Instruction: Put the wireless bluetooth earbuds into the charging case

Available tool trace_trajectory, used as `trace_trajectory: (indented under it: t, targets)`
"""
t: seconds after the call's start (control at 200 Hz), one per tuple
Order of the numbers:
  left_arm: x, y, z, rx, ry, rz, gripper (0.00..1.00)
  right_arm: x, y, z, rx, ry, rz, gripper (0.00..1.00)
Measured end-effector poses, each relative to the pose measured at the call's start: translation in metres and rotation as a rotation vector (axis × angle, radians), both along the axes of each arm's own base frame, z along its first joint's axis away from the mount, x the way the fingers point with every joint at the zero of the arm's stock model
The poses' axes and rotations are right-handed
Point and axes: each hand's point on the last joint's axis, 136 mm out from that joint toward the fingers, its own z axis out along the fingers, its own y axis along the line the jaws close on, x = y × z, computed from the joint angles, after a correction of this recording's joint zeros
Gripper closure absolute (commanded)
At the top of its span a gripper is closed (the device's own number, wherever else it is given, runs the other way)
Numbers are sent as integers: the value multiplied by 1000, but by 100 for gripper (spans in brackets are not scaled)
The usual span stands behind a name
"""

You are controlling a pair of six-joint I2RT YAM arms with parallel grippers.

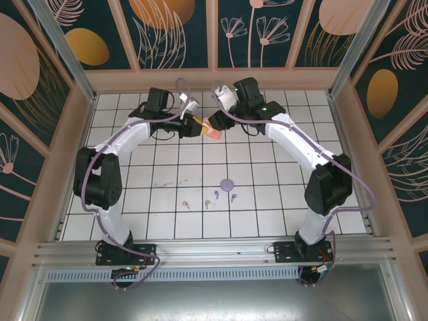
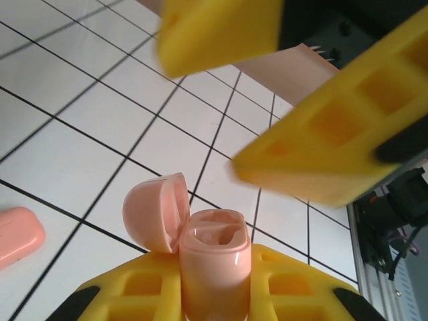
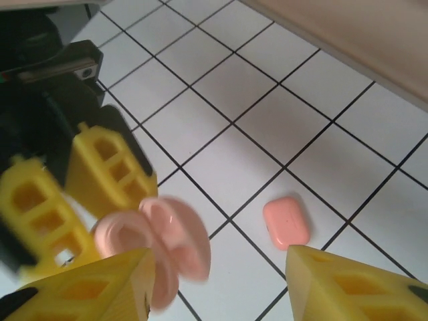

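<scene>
The left end effector [image 1: 198, 125] is closed on an open pink case [image 2: 214, 257], its yellow fingers [image 2: 127, 294] pressed against the case body from either side. In the left wrist view the case stands upright between them. Its hinged lid [image 2: 155, 212] is swung back to the left of the body, hollow side showing. The wells inside are pale pink, and I cannot tell whether anything sits in them.

Below and to the left of that held case, a closed salmon case [image 3: 286, 223] lies flat on the white tiled counter [image 3: 221, 87], apart from both end effectors.

The right end effector [image 3: 217, 274] is open. Its two yellow fingers [image 3: 361, 284] are spread wide with nothing gripped between them. It faces the left end effector tip to tip, very close. In the right wrist view the open lid lies just beside its left finger; whether they touch is not clear.

The earbuds [image 1: 216, 195] are well away from both end effectors, toward the arm bases, loose on the counter between the two arms. Four can be made out in the top view: a salmon-orange one farthest left, a pinkish one next to it, then two purple ones. A round purple object [image 1: 227, 182] lies just beyond the purple pair, on the side toward the end effectors.
</scene>
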Motion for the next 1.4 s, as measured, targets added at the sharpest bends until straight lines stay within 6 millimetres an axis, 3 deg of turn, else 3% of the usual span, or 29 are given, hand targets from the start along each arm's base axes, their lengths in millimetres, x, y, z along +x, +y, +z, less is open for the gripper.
trace_trajectory:
  t: [0.195,0.33,0.43,0.505,0.851,1.051,1.196,1.401]
  targets:
    - [7,25,29,-49,-117,119,100,-37,-25,45,115,-15,-75,41]
    - [5,34,57,-84,-233,209,100,-54,-41,45,190,40,-167,41]
    - [5,44,77,-109,-323,308,100,-65,-45,17,207,136,-253,41]
    - [4,55,90,-127,-387,396,100,-79,-38,-13,190,224,-291,42]
    - [-11,113,145,-244,-595,774,100,-171,55,-121,-7,447,-189,46]
    - [-17,136,169,-304,-647,907,100,-212,78,-193,-204,501,-143,48]
    - [-18,148,175,-320,-656,979,100,-216,92,-215,-276,504,-133,49]
    - [-16,156,175,-316,-658,1032,100,-214,115,-215,-285,489,-109,52]
